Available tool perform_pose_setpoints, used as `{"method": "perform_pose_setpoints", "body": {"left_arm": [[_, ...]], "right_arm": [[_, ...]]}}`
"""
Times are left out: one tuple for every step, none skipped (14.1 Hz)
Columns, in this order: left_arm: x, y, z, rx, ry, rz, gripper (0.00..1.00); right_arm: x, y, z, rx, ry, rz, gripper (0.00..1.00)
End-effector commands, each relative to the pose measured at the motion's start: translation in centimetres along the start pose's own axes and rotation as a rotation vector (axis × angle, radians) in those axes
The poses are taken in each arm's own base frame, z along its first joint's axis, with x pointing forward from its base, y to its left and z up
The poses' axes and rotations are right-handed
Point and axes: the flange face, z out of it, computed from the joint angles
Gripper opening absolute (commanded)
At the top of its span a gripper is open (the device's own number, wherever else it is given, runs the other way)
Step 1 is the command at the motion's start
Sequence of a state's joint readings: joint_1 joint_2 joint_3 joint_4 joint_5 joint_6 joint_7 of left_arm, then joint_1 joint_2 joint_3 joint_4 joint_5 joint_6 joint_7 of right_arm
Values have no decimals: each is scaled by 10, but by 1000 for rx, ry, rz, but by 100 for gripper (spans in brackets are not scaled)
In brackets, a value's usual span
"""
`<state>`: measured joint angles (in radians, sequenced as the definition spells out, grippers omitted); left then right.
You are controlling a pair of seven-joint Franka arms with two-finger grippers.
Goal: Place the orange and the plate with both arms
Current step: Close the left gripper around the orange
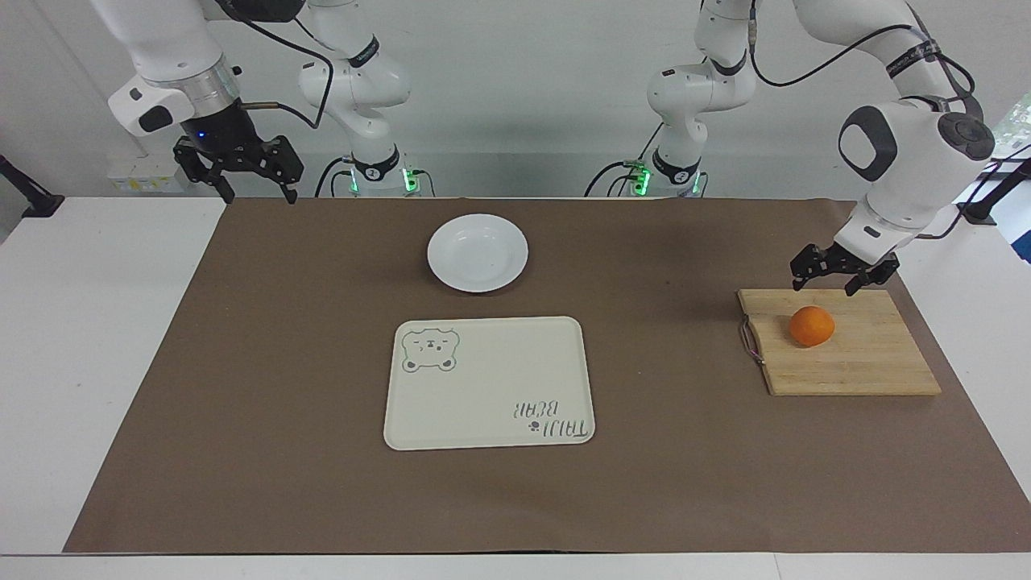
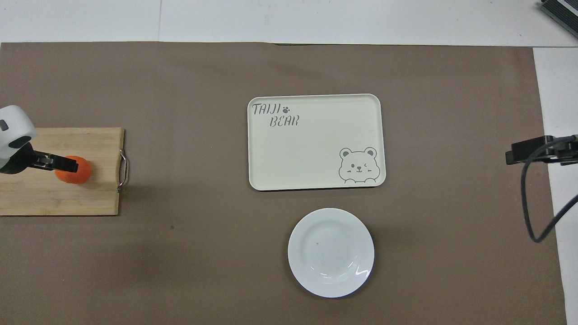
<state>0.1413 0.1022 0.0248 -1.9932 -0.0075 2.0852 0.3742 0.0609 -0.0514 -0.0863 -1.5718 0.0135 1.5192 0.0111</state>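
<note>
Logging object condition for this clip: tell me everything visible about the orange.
The orange is small, round, bright orange and looks whole and unpeeled. It rests on the wooden cutting board, at the left arm's end of the table. Only the board touches it. The left end effector, open, hangs above the fruit, apart from it.

Two glossy white jointed arms with black bands, black cables looping along them, green lights at their bases, black two-finger grippers; silver collar on the right arm's wrist.
</note>
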Motion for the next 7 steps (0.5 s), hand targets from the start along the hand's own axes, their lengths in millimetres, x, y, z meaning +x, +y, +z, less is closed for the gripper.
{"method": "perform_pose_setpoints", "body": {"left_arm": [[-8,-22,28,-2,2,-25,100],[-8,-28,39,0,6,-29,100],[-9,-32,49,1,11,-38,100],[-9,-33,55,2,17,-41,100],[-12,-31,63,-2,11,-45,100],[-14,-30,68,-18,13,-58,100],[-13,-30,73,-45,23,-85,100]], "right_arm": [[2,3,-2,-5,-6,-10,100],[2,3,-2,-5,-6,-10,100],[2,3,-2,-5,-6,-10,100],[2,3,-2,-5,-6,-10,100],[2,3,-2,-5,-8,-10,100],[2,3,-2,-5,-8,-10,100],[2,3,-2,-5,-6,-10,100]]}}
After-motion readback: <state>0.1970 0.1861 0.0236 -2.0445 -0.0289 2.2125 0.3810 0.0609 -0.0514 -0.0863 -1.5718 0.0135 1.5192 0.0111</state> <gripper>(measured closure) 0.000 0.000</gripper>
